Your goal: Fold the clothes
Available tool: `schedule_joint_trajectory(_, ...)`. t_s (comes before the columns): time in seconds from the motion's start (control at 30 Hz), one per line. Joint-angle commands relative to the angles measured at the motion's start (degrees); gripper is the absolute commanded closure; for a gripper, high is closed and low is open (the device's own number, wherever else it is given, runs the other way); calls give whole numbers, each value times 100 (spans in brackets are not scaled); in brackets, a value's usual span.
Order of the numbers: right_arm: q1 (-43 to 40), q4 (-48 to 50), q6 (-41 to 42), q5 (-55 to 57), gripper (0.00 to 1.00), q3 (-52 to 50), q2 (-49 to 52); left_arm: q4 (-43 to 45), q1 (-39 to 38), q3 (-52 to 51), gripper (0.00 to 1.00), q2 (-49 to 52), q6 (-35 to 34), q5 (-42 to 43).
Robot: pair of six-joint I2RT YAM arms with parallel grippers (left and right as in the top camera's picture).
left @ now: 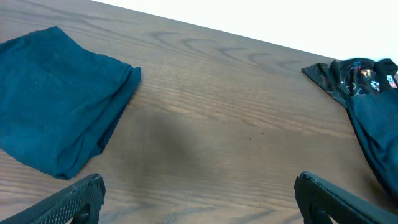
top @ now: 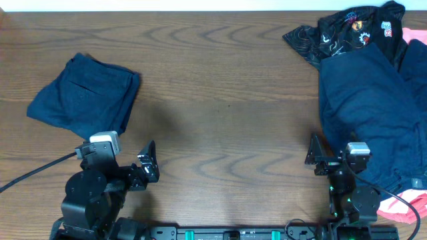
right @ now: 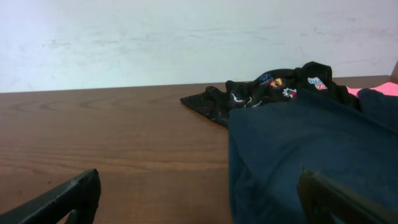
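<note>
Neatly folded navy garment [top: 83, 97], squarish, left end effector [top: 148, 163] and right end effector [top: 315, 155] spread wide, empty.

Nothing legible here tbh. The black garment [top: 353, 30] has colourful patches [right: 316, 82], but the print's too small to read.

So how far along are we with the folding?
Done: one navy garment lies folded in a bundle at the left of the table. In hand: nothing; the left gripper and right gripper are both open and empty near the front edge. Left: the navy heap on the right is unfolded, with a black patched garment and a pink garment beside it.
</note>
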Motion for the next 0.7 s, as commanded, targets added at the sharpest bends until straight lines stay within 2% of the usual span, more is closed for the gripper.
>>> schedule_joint_trajectory(0.0,63,-24,-96,-7,1,-7,-26,-122,0,-55,2,-15,199,-118)
schedule_joint_trajectory(0.13,63,-26,-96,-7,1,-7,-26,-590,498,-168,2,-31,391,-219)
schedule_joint_trajectory(0.23,63,-26,-96,-7,1,-7,-26,-411,782,-597,2,-203,680,-210)
schedule_joint_trajectory(0.47,63,-24,-96,-7,1,-7,-26,1093,1213,-2621,2,-1497,881,-166)
schedule_joint_trajectory(0.67,63,-26,-96,-7,1,-7,-26,2608,1421,-3956,2,-2352,940,173)
